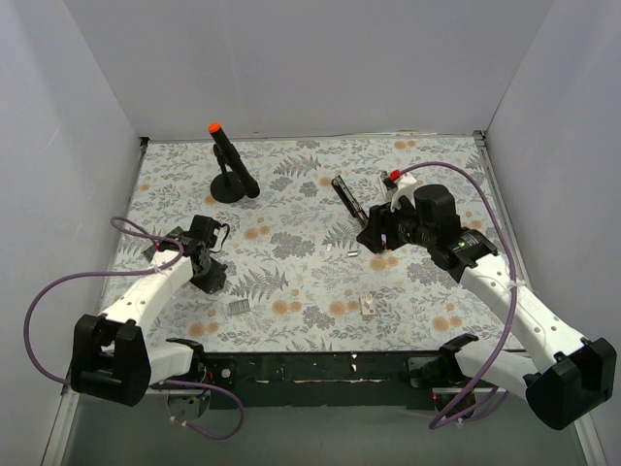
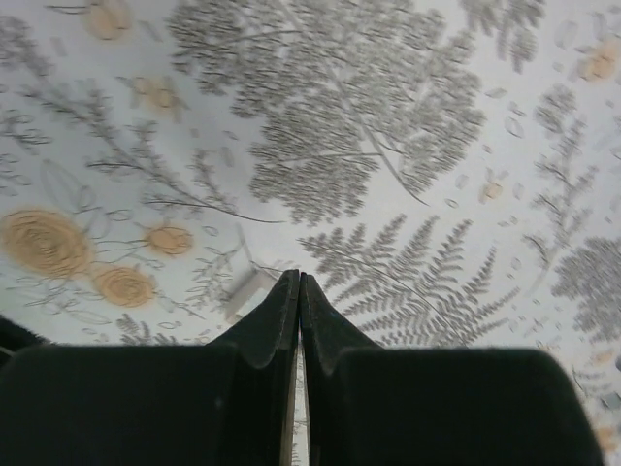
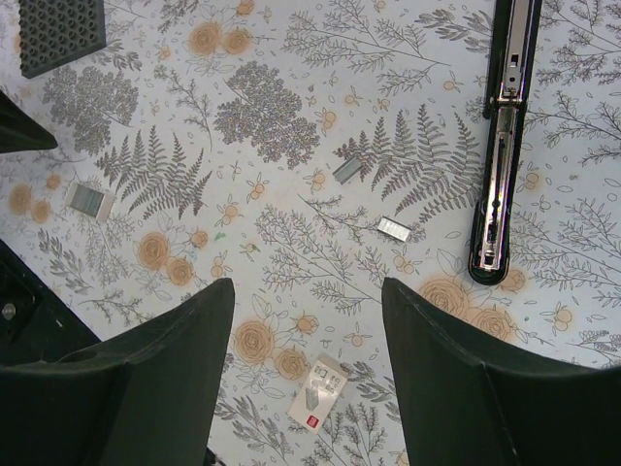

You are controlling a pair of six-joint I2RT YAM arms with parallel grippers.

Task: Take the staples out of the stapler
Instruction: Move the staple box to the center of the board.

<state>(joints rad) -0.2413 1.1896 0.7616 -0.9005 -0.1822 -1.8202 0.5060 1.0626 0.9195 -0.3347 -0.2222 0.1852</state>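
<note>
The stapler (image 1: 347, 199) lies opened out flat on the floral mat, a slim black bar with its silvery inner arm showing. In the right wrist view it (image 3: 503, 146) lies at the upper right. My right gripper (image 1: 375, 237) is open and empty just near of the stapler's near end; its jaws (image 3: 309, 291) hang above bare mat and touch nothing. Two loose staple strips (image 3: 394, 229) (image 3: 347, 171) lie left of the stapler. My left gripper (image 1: 212, 277) is shut and empty, its tips (image 2: 299, 280) low over the mat beside a pale staple strip (image 2: 250, 294).
A black post with an orange tip (image 1: 228, 165) stands on a round base at the back left. A small white staple box (image 1: 368, 307) (image 3: 318, 393) lies near the front. Another strip (image 1: 238, 306) (image 3: 89, 200) lies front left. White walls enclose the mat.
</note>
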